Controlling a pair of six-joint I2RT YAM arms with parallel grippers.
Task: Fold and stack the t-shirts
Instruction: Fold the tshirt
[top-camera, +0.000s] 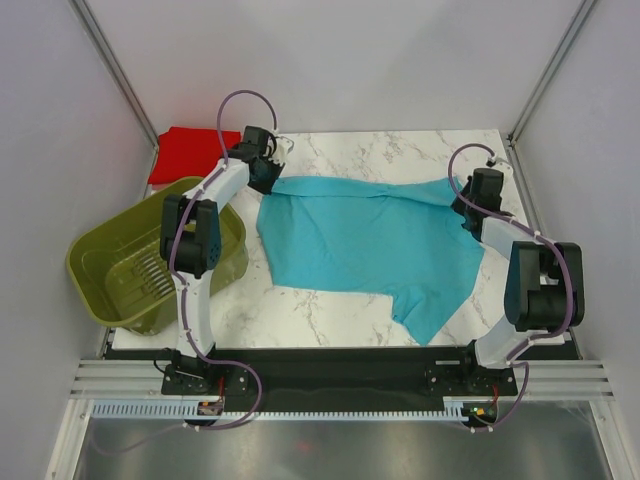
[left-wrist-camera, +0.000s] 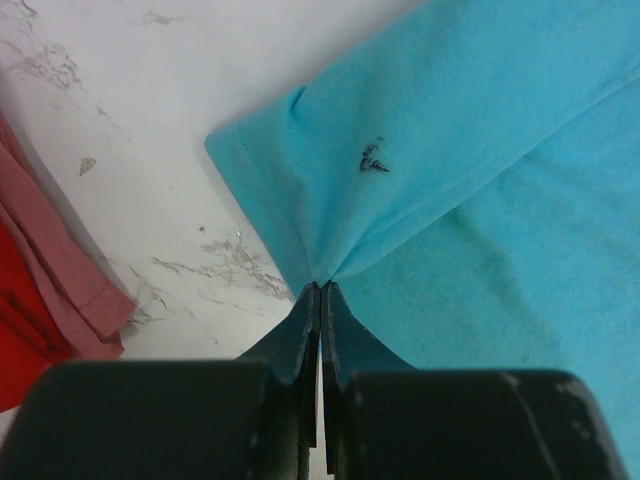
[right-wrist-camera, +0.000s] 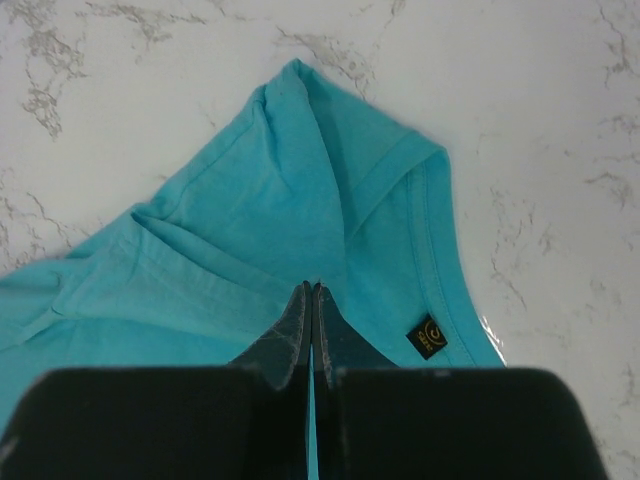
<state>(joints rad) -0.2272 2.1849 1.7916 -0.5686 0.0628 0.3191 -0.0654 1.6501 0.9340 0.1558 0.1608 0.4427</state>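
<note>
Marble-patterned desk (top-camera: 300, 305) carries the turquoise t-shirt (top-camera: 370, 240) spread at its centre, left hand (left-wrist-camera: 320, 285) and right hand (right-wrist-camera: 312, 285) each clamped on a thin pinch at a far corner, so uneven pulling may slip a corner free or drag cloth onto the red t-shirt (top-camera: 185, 150).
</note>
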